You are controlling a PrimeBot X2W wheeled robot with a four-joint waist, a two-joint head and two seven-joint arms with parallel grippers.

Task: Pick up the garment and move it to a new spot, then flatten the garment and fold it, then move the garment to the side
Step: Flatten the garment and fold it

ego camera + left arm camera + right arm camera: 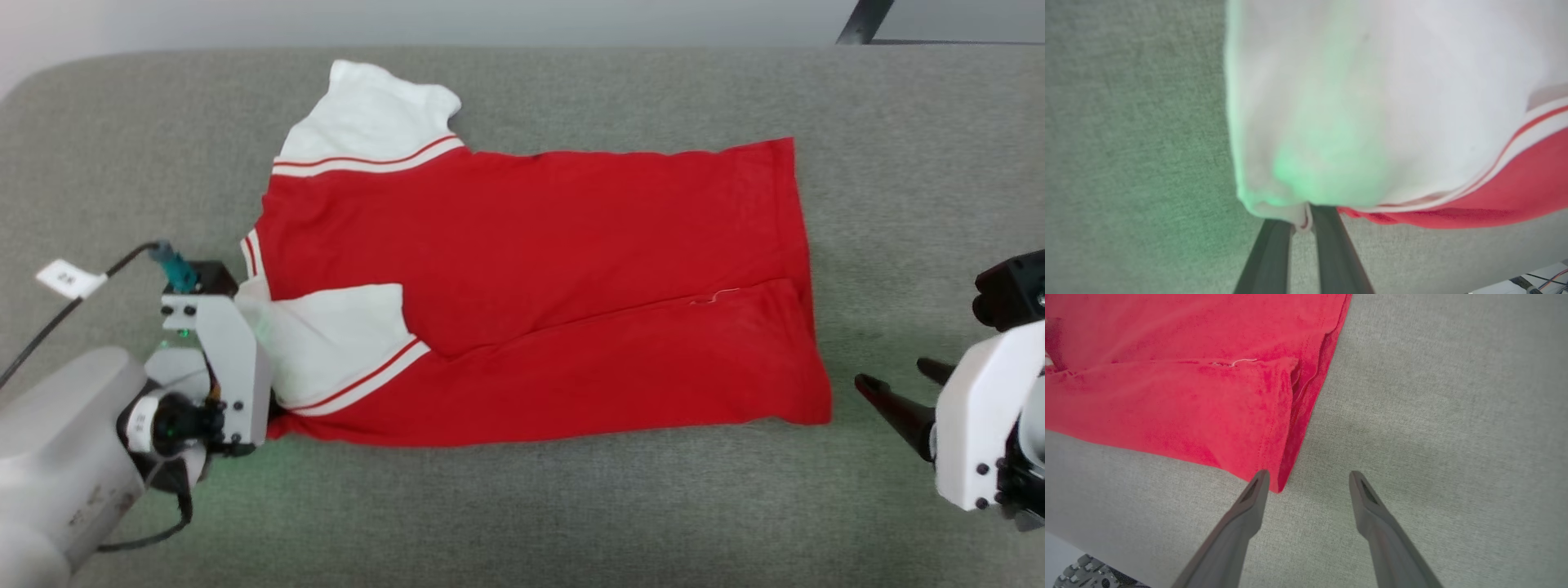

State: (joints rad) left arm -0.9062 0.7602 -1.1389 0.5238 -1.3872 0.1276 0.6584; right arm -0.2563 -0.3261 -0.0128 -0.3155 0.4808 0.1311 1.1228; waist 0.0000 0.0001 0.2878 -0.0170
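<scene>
At 8 o'clock in the head view the left gripper [1301, 222] has its fingers pressed together on a small tuck of the garment [531, 269], at the corner of the near sleeve [343, 343]. At 4 o'clock the right gripper [1308, 482] stands spread and holds nothing, one fingertip just beside the near hem corner [1274, 469]. The garment lies flat in the middle of the grey surface [522, 506], collar end toward 9 o'clock and hem toward 3 o'clock, with its near long edge folded in over the body. The far sleeve [367, 114] sticks out at 11 o'clock. It looks like light, limp knit that will sag between holds, and its layers may slide apart. The hem corner, pinched through every layer, seems the right match for the left hold
</scene>
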